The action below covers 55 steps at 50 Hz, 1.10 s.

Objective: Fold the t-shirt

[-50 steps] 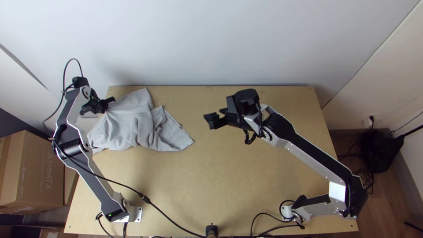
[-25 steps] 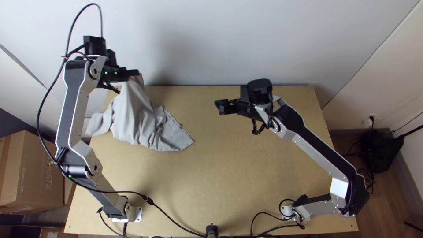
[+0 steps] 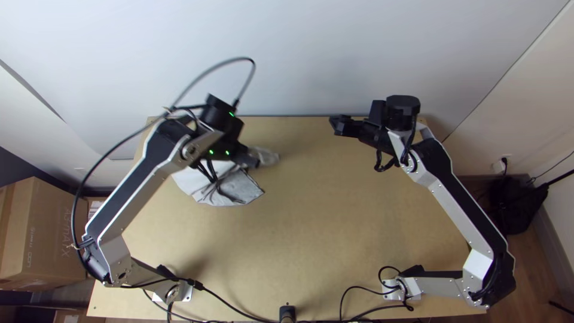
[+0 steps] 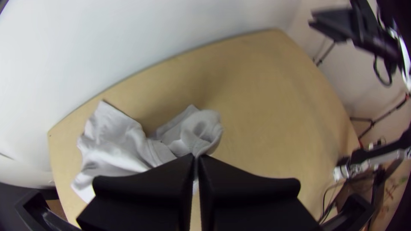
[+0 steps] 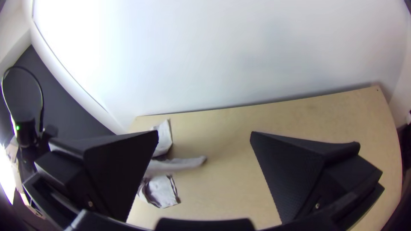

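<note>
Left wrist view: left gripper pinched on bunched shirt, probably to drag it straight; right gripper wide apart, empty, likely giving clearance.

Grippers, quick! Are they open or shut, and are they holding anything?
Left gripper: closed, pinching a bunched bit of the t-shirt.
Right gripper: open, holding nothing.
</note>
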Available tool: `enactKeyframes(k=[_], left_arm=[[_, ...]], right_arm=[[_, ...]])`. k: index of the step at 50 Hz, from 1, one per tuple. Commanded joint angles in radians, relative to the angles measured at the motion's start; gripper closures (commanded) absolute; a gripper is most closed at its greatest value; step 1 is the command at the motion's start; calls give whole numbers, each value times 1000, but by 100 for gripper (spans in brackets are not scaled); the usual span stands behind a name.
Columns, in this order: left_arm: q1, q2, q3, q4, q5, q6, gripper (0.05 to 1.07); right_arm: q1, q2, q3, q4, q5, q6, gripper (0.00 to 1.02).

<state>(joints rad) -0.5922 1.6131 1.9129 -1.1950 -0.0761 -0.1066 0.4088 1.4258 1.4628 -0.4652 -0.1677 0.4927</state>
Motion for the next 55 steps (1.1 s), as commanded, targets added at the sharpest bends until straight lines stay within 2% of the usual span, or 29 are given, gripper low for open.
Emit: enactKeyframes(k=[1, 11, 19, 26, 33, 41, 48, 49, 50, 51, 54, 55], left_arm=[[-89, -28, -104, 12, -4, 13, 105], [-287, -2, -209, 124, 7, -2, 105], [-385, 91, -181, 207, 45, -41, 105], [-432, 186, -132, 298, 75, -88, 105], [-457, 283, -66, 417, 75, -140, 105], [-472, 447, 84, 439, 93, -200, 105], [-509, 533, 155, 440, 125, -205, 104], [-511, 544, 169, 440, 133, -206, 99], [-517, 550, 181, 439, 137, -208, 90], [-521, 553, 192, 437, 139, -208, 76], [-526, 553, 229, 426, 168, -202, 19], [-528, 554, 247, 422, 180, -193, 7]], right_arm=[[-56, -53, -65, -9, -33, 35, 3], [-188, -142, -167, -7, -82, 44, 3], [-352, -206, -249, -9, -158, 44, 3], [-505, -249, -317, -9, -230, 43, 3], [-627, -289, -380, -13, -265, 43, 3], [-758, -321, -433, -15, -317, 41, 3], [-834, -326, -460, -18, -354, 38, 3], [-840, -324, -460, -18, -355, 37, 3], [-846, -323, -461, -18, -358, 35, 3], [-851, -321, -461, -18, -362, 35, 3], [-851, -314, -460, -15, -365, 33, 3], [-851, -311, -458, -13, -365, 33, 3]])
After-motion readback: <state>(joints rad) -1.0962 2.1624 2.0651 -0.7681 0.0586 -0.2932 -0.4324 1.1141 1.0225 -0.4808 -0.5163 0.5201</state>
